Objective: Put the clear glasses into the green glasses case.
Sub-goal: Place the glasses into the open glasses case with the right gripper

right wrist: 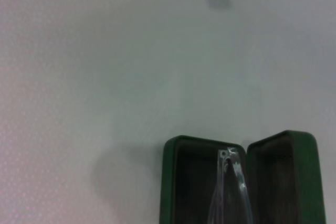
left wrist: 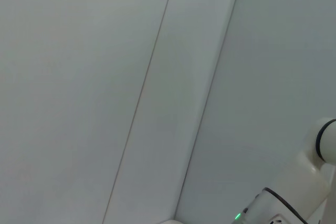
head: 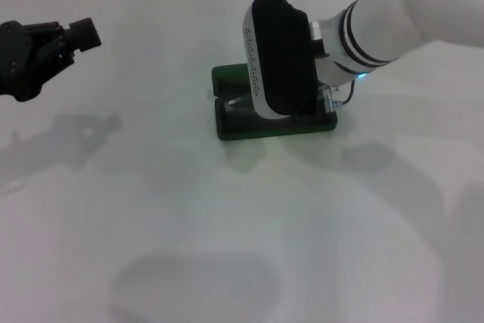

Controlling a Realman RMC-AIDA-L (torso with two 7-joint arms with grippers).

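While the right arm reaches in from the upper right of the head view, its bulky wrist housing covers most of the green glasses case (head: pixel 227 125), which lies open on the white table (head: pixel 227 247) just above the frame's centre. The right gripper (head: pixel 327 100) sits low over the case's right end, and whether its fingers are apart or together cannot be told, since the wrist hides them.

From the right wrist view, the case (right wrist: pixel 173 182) shows at the bottom edge as two dark-lined halves side by side, hinged open. The clear glasses (right wrist: pixel 231 182) appear there as a transparent strip over the left-hand half, close to the ridge where the halves meet; whether they rest on the lining or are held above it cannot be told. In the head view a faint clear glint (head: pixel 236 104) shows inside the case's left part.

At the upper left of the head view, the left gripper (head: pixel 76 35) hangs well apart from the case, its dark fingers close together with nothing between them.
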